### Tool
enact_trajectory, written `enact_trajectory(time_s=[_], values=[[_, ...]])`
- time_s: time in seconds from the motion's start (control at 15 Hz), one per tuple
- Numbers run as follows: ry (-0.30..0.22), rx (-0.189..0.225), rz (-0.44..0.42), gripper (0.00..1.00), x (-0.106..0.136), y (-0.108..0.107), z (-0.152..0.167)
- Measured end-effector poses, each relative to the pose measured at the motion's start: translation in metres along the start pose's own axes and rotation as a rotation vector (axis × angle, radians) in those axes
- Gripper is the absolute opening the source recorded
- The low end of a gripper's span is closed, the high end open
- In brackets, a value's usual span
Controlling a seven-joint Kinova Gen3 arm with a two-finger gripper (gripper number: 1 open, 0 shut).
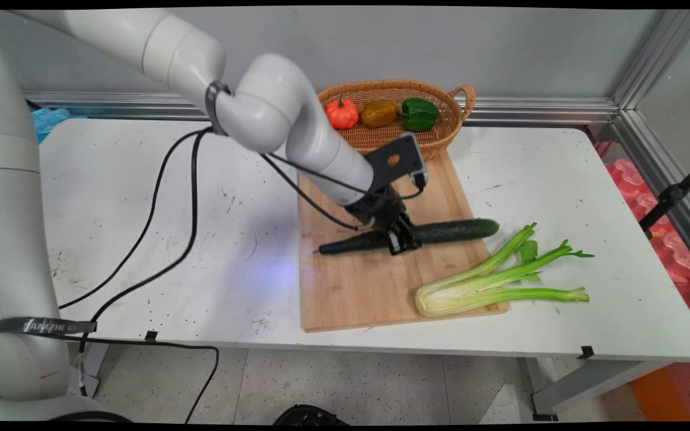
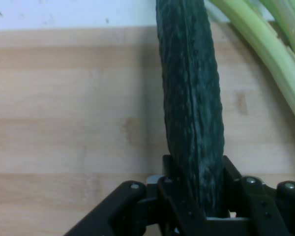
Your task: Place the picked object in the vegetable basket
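The black gripper (image 1: pixel 403 240) is squeezing the middle of the long green cucumber (image 1: pixel 459 230) lying on the wooden board (image 1: pixel 369 287), near the celery (image 1: pixel 489 281).

Light over the table (image 1: pixel 141 197) was even and bright, seemingly from overhead, with no harsh glare. Soft, short shadows lay under the arm and along the cucumber (image 1: pixel 453 230) on the cutting board (image 1: pixel 369 293). The main view kept straight lines straight near its edges. In the hand view the cucumber and the celery (image 2: pixel 265 49) looked soft, with wood grain smeared.
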Motion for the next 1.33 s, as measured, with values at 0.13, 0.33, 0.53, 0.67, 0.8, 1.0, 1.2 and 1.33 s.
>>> enact_trajectory(time_s=[0.13, 0.33, 0.53, 0.67, 0.8, 1.0, 1.2, 1.33], values=[[0.015, 0.002, 0.018, 0.0, 0.012, -0.011, -0.012], [0.036, 0.01, 0.036, 0.0, 0.03, -0.029, -0.028], [0.064, 0.025, 0.054, 0.0, 0.051, -0.051, -0.044], [0.086, 0.04, 0.065, 0.0, 0.066, -0.069, -0.054], [0.107, 0.057, 0.073, 0.0, 0.078, -0.088, -0.063], [0.124, 0.076, 0.087, 0.0, 0.088, -0.111, -0.069], [0.132, 0.093, 0.11, 0.0, 0.092, -0.138, -0.072], [0.134, 0.102, 0.128, 0.0, 0.091, -0.157, -0.071]])
